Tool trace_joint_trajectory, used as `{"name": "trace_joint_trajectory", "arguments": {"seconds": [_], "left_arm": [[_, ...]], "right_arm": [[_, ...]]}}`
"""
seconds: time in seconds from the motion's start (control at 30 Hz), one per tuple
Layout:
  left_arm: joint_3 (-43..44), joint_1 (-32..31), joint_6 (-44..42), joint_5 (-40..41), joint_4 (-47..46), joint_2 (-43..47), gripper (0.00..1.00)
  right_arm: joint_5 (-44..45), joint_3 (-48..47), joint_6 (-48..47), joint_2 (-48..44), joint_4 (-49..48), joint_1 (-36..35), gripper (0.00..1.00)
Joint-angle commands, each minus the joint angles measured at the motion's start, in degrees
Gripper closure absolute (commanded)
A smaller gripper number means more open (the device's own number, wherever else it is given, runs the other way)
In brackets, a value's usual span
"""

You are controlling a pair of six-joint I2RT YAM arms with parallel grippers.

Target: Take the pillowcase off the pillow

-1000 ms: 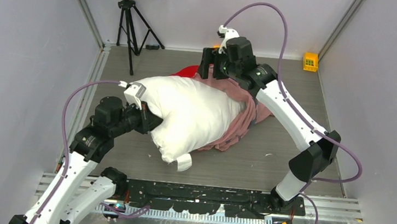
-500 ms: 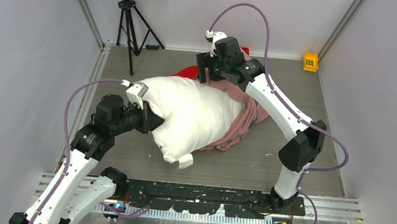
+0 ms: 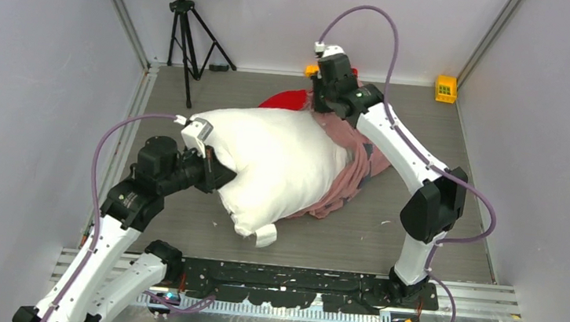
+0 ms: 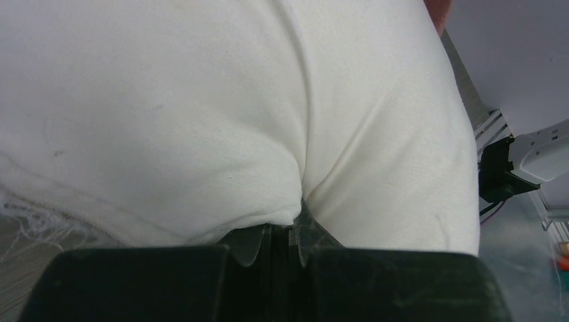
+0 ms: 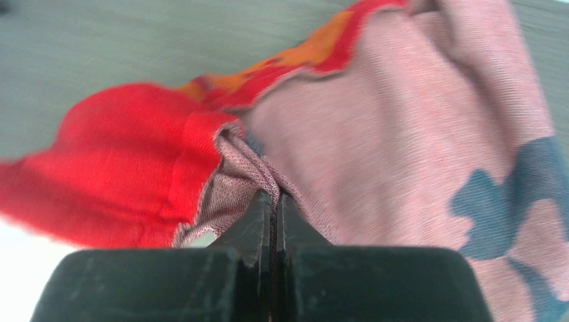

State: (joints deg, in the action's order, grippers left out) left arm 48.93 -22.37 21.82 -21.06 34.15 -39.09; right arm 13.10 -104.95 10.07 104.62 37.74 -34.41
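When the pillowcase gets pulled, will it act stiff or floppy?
Probably floppy: the pillowcase lies bunched in folds against the pillow. Likely to drape and drag rather than lift whole, since the right hand pinches only a small pleat.

- The white-shelled left arm [image 3: 97,252] and right arm [image 3: 403,146] are wearing black joint housings.
- Thin purple cables [image 3: 95,162] are looping along both.
- The left gripper [image 4: 284,227] and right gripper [image 5: 274,202] are showing matte black tapered fingers.
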Motion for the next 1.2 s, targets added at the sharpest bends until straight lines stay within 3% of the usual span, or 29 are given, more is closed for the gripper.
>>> {"name": "trace_joint_trajectory", "arguments": {"seconds": [0.0,0.27,0.4,0.57,0.67,0.73,0.8,0.87,1.0,1.17], "left_arm": [[3.7,-0.2,-1.5,-2.7,-1.7,1.9,1.00],[4.6,-0.2,-2.2,2.9,1.5,2.1,1.00],[6.3,-0.2,0.1,22.3,8.6,-2.3,1.00],[6.4,1.0,2.4,26.0,8.1,-8.6,1.00],[7.5,3.4,3.0,24.5,7.0,-12.1,1.00],[7.8,4.9,3.5,22.4,5.2,-13.5,1.00],[7.3,6.3,4.0,19.3,3.0,-14.5,1.00],[7.4,7.1,4.1,17.9,2.0,-15.4,1.00],[6.3,11.9,4.6,18.2,1.0,-16.5,1.00],[4.7,21.4,8.9,8.5,-2.2,-20.5,1.00]], "right_arm": [[13.1,1.6,6.8,2.6,-1.1,12.8,1.00],[14.4,6.6,18.6,0.1,-2.2,30.8,1.00],[17.1,6.9,20.2,-1.8,-1.8,33.6,1.00],[15.8,7.5,18.8,-6.0,-2.4,33.6,1.00],[8.9,7.9,16.7,-9.6,-2.4,33.7,0.79],[1.6,8.7,16.6,-12.0,-1.9,33.6,0.46],[-5.6,10.7,16.7,-14.8,-1.9,33.6,0.33],[-11.1,12.5,17.1,-17.5,-1.8,33.6,0.27],[-16.6,16.0,19.1,-22.7,-0.6,33.6,0.26],[-17.0,20.9,24.0,-29.7,0.7,33.6,0.19]]}}
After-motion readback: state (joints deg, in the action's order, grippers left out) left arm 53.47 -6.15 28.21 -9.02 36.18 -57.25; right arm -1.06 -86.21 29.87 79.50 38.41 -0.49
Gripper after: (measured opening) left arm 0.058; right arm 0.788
